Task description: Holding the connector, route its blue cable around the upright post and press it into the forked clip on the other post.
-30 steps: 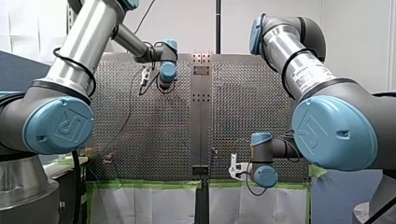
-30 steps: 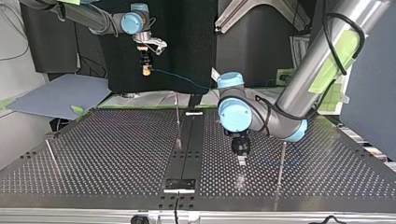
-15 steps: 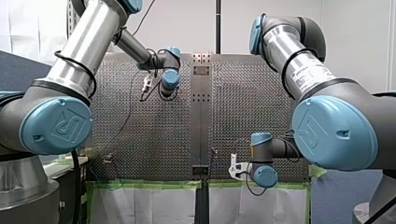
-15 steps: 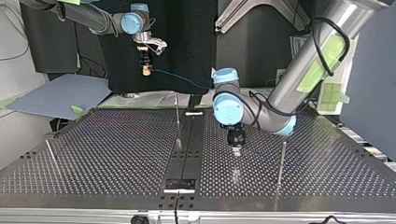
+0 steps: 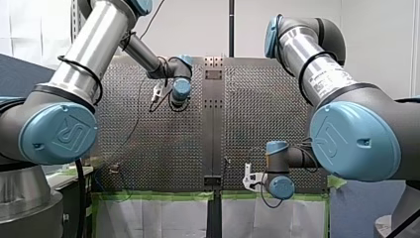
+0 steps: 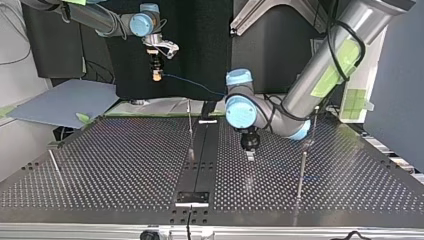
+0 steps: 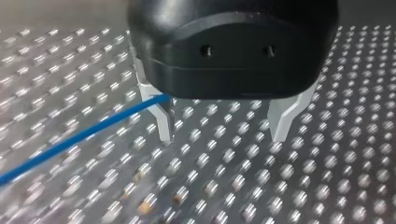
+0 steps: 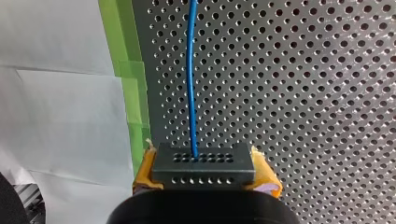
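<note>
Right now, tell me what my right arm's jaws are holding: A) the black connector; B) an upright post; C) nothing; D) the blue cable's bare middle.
A: in the right wrist view the black connector sits clamped between the yellow-padded jaws, the blue cable running out of it.

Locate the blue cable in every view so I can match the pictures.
Front view: too thin to make out.
Top view: blue cable slopes from my right gripper, upper left, towards the middle.
Left wrist view: runs slantwise up to one finger of my left gripper.
Right wrist view: runs straight ahead from the connector between the pads.
Shared landmark: the perforated table.
</note>
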